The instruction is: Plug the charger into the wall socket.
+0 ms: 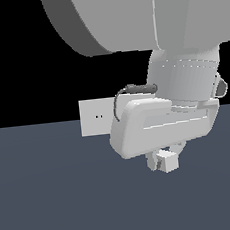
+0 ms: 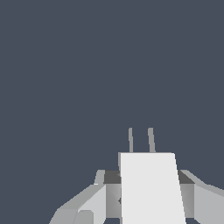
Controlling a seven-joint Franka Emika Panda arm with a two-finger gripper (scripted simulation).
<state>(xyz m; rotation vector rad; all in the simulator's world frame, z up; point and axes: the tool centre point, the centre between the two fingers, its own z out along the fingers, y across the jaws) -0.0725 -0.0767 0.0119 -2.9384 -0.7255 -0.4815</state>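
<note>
The gripper [image 1: 163, 160] holds the charger [image 1: 168, 160], apart from the wall socket [image 1: 94, 117].

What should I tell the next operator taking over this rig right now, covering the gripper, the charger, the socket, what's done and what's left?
Gripper: shut on the charger, fingers on both sides, prongs pointing out ahead.
Charger: held above the floor, under the arm's hand in the exterior view.
Wall socket: upright plate behind the arm, toward the exterior view's left, partly hidden by it; its two holes are empty. It is not in the wrist view.
Done: charger grasped and lifted.
Left: aim the prongs at the holes, approach and push in.
</note>
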